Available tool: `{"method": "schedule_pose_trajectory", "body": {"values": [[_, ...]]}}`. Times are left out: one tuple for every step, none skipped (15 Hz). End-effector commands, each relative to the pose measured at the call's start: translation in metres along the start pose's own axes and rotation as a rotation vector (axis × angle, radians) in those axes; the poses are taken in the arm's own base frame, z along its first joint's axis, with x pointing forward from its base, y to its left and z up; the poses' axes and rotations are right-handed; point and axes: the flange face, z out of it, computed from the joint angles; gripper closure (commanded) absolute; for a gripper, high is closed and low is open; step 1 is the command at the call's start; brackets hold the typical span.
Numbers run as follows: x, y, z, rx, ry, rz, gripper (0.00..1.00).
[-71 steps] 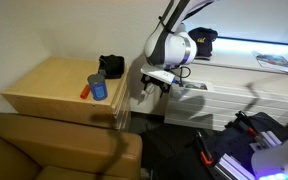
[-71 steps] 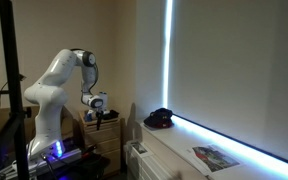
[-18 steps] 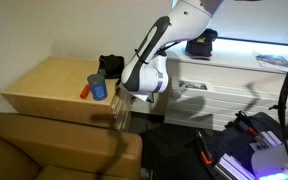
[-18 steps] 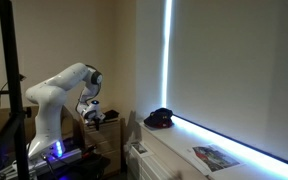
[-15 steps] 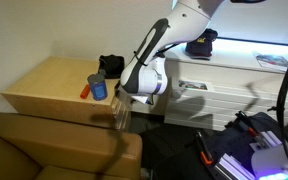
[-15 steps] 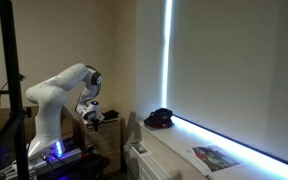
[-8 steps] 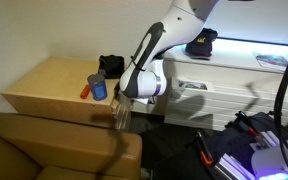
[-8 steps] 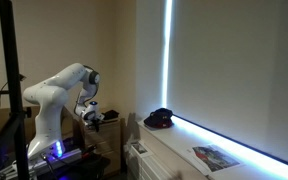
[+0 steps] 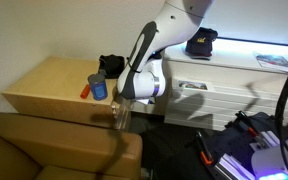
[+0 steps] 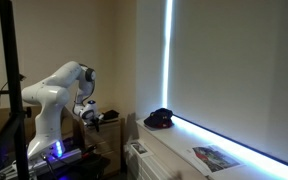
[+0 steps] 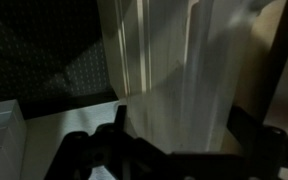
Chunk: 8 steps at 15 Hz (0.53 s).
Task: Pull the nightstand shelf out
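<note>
Nightstand (image 9: 54, 88): a low cabinet of light tan wood at the left of an exterior view; on its top stand a blue cup (image 9: 99, 88), a small red thing (image 9: 86, 92) and a black object (image 9: 111, 67) near the wall.
Nightstand shelf (image 11: 179, 75): one of the pale wooden drawer fronts that fill the centre of the wrist view, close in front of the camera; in the exterior view its place is at the right front corner of the cabinet, behind the arm, and it cannot be seen clearly there.
Gripper (image 9: 122, 105): low at that front corner, pointing down along the cabinet side.
Fingers (image 11: 246, 122): dark shapes at the bottom of the wrist view, on both sides of the drawer fronts; they stand wide open, but it is too dark to tell if they touch the wood.
Step in hand: probably the fingers settle on the shelf edge before the pull.
Risk: if the hold is only shallow, the fingers may slip off the thin edge when pulling.
Risk: a pull that is not straight may jam the shelf or shake the cup on top.
</note>
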Motion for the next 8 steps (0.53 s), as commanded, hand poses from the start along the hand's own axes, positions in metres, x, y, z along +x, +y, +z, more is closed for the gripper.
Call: {"method": "schedule_pose_trajectory", "body": {"values": [[0.003,0.064,-0.004,-0.149,-0.002,0.078,0.00],[0.005,0.075,-0.009,-0.169,0.002,0.096,0.00],[0.005,0.087,-0.016,-0.191,0.009,0.115,0.00],[0.007,0.099,-0.022,-0.215,0.018,0.133,0.00],[0.009,0.112,-0.029,-0.239,0.024,0.154,0.00],[0.010,0.126,-0.036,-0.266,0.028,0.174,0.00],[0.010,0.141,-0.043,-0.293,0.036,0.193,0.00],[0.010,0.157,-0.052,-0.320,0.043,0.215,0.00]]}}
